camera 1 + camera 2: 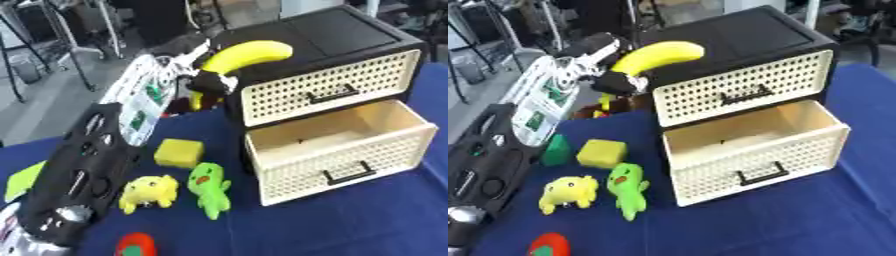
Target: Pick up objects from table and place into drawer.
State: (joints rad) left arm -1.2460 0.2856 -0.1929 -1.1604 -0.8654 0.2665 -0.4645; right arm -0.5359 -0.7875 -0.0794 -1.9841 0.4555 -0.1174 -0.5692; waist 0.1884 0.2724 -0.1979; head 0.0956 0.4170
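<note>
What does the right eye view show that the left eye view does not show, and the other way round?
Only the right eye view shows a green cone-like shape beside the yellow block; in the left eye view the left arm covers that spot. Only the left eye view shows a yellow-green flat piece at its left edge. Both show the left hand curled round the banana, the open lower drawer, the shut upper drawer, the yellow plush toy, the green plush toy and a red thing at the bottom edge.

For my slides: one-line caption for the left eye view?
Left robot hand lifts a banana near the drawer unit; toys wait on the blue table.
</note>
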